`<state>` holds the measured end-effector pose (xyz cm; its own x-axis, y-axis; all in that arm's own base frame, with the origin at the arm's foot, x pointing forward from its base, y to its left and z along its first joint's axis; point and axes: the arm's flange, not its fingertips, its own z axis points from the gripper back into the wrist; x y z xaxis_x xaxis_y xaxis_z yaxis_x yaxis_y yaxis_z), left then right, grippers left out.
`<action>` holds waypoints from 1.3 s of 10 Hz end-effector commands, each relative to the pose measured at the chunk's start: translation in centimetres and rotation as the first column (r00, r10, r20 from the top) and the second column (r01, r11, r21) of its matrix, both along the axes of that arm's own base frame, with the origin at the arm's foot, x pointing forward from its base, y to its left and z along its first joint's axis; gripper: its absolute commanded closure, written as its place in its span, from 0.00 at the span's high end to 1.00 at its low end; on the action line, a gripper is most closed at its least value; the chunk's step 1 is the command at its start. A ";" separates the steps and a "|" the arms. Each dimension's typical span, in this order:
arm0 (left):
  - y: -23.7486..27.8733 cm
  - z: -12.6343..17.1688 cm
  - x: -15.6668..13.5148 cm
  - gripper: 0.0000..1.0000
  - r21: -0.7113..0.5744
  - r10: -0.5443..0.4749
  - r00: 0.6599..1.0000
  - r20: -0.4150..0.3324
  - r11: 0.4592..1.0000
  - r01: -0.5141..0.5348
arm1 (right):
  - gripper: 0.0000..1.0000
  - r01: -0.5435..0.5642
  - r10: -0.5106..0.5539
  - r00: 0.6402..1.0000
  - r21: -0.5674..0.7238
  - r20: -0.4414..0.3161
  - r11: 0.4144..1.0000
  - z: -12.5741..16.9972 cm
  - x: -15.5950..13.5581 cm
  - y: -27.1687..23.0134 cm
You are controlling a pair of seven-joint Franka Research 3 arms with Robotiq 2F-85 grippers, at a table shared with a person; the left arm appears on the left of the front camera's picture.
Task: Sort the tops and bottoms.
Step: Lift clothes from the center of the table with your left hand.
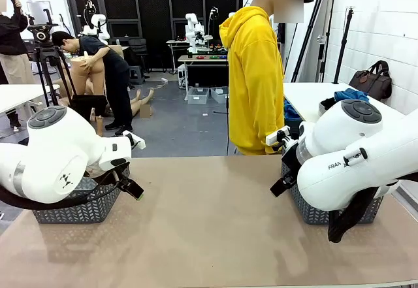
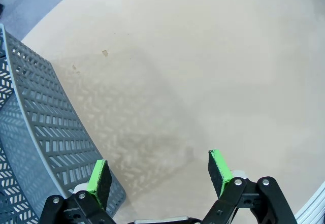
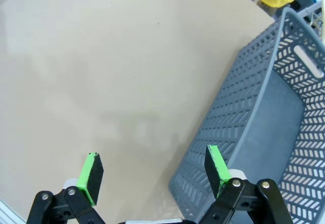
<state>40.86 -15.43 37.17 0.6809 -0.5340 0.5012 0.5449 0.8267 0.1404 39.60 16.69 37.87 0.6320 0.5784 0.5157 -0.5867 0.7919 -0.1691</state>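
Garments: expect on tabletop (image 1: 209, 229) between left basket (image 1: 78, 213), right basket (image 1: 312, 211). Left gripper (image 2: 160, 170), right gripper (image 3: 155, 170) spread wide, empty. Give person (image 1: 255, 85) room; pinch cloth mid-fold, lift high.

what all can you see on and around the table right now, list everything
table: one, tan, between robot and person
left basket: one, grey mesh, table's left side
right basket: one, grey mesh, table's right side
blue cloth: one heap, white table behind the right arm
handbag: one, brown, by the far right wall
person: one, yellow hoodie, far side
left arm: white
right arm: white
left tool: black, green pads, open, beside left basket
right tool: same, open, beside right basket
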 end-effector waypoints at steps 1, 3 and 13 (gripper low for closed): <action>-0.8 1.9 -0.8 1.00 -0.005 -0.040 0.998 0.053 0.999 0.040 | 1.00 -0.035 0.034 0.998 0.012 0.051 0.999 2.0 -0.1 0.6; -1.4 3.6 -0.9 1.00 0.010 -0.060 0.993 0.103 0.998 0.059 | 1.00 -0.073 0.070 0.993 0.032 0.094 0.997 3.8 0.7 1.2; 23.9 22.9 0.4 1.00 -0.051 0.259 0.915 0.309 0.965 -0.256 | 1.00 0.477 -0.423 0.785 -0.005 0.453 0.879 19.1 -1.7 -21.7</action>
<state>40.57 6.10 60.80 0.5773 -0.3958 0.7142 0.2769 0.9177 0.2848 37.66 -3.74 58.79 0.5386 0.4080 0.7372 -0.0947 0.8987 -0.4282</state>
